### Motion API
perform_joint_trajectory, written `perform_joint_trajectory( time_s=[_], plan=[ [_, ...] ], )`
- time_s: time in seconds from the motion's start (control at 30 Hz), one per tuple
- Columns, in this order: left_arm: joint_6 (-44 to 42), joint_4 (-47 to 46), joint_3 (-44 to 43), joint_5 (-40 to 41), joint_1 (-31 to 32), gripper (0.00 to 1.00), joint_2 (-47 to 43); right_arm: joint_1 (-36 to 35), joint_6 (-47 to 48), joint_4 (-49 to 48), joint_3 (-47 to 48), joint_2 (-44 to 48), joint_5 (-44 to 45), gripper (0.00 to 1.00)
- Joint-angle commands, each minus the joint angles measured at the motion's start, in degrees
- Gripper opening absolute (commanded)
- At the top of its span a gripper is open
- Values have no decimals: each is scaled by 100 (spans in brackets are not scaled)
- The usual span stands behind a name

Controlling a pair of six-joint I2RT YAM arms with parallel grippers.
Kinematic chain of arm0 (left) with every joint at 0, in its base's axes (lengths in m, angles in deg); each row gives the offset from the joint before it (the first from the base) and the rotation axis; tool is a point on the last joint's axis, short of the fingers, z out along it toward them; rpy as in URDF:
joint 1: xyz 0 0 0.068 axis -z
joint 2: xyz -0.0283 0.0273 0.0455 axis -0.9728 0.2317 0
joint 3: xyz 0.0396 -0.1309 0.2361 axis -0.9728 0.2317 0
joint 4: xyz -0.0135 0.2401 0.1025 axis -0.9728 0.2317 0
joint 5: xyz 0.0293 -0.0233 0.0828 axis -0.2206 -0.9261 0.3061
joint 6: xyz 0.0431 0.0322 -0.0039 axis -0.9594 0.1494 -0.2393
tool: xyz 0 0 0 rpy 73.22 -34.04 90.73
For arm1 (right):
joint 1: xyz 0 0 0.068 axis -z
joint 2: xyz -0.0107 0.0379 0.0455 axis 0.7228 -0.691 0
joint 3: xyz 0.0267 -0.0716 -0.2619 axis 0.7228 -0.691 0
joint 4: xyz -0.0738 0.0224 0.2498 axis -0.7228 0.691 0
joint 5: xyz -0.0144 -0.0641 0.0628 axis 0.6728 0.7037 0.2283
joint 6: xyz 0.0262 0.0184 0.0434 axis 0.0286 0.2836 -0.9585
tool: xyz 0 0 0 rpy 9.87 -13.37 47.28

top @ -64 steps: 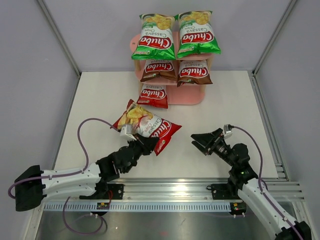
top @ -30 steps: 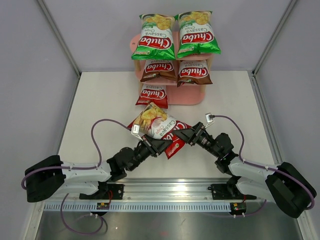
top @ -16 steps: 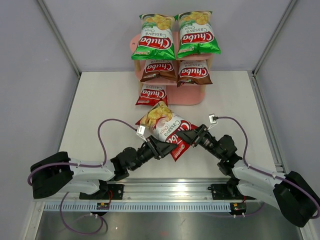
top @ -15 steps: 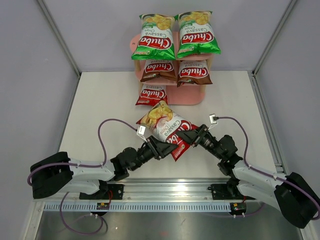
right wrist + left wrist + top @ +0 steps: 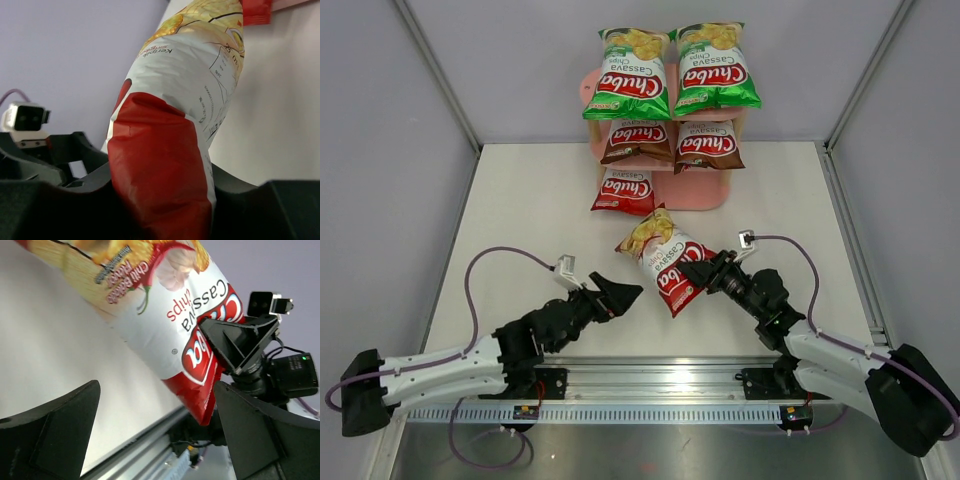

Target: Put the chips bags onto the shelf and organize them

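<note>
Progress: five of the six chips bags are on the shelf [image 5: 705, 190]; the job looks nearly done, with one bag to go.
Top tier: two green bags [image 5: 628, 75] lie side by side, logos forward, and hang over the front edge.
Middle tier: two brown bags [image 5: 638, 140] lie side by side and fill the board's width.
Bottom tier: one red bag [image 5: 626, 190] lies on the left half; the right half shows bare pink board.
Last bag: the second red bag [image 5: 668, 262] is off the shelf, tilted over the worktop [image 5: 540, 200] just in front of the bottom tier, its chip-picture end towards the shelf. Its low corner is clear of the worktop.
Right pincer [image 5: 698, 268]: clamped on the red lower end of the second red bag.
Left pincer [image 5: 625, 295]: fingers spread wide with nothing between them, near the bag's left side but apart from it.
Left to do: as I judge it, the held bag goes into the free right half of the bottom tier, beside its red twin.
Fit: that gap looks about one bag wide, so the bag will need to go in squarely.
</note>
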Motion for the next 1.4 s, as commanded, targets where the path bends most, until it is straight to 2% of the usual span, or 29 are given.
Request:
perform_joint_trajectory(
  time_s=[0.0, 0.07, 0.1, 0.17, 0.4, 0.63, 0.87, 1.1, 1.37],
  plan=[
    [-349, 2069, -360, 970, -14, 99, -727, 494, 31, -606, 291, -353, 52, 28],
    [-472, 2547, -596, 1189, -14, 99, -904, 935, -312, -1114, 248, -836, -273, 27],
    [-507, 2932, -667, 1242, -6, 99, -957, 1250, -584, -1778, 161, -1012, -571, 26],
    [-621, 3172, -782, 1304, -14, 99, -1089, 1385, -691, -2144, 160, -1356, -705, 26],
    [-674, 3673, -879, 1322, -14, 99, -1248, 1613, -744, -2180, 292, -1594, -785, 26],
    [-736, 3832, -923, 1296, -6, 99, -1336, 2386, -903, -1820, 652, -1690, -1382, 26],
    [-815, 3832, -985, 1269, -6, 99, -1301, 3133, -1122, -2110, 872, -2200, -1856, 26],
    [-1034, 3885, -1195, 1199, -14, 99, -1257, 3477, -1527, -3417, 1109, -3280, -2243, 26],
    [-1527, 4376, -1801, 962, -14, 99, -976, 3582, -1694, -4060, 1584, -4467, -2279, 25]
  ],
)
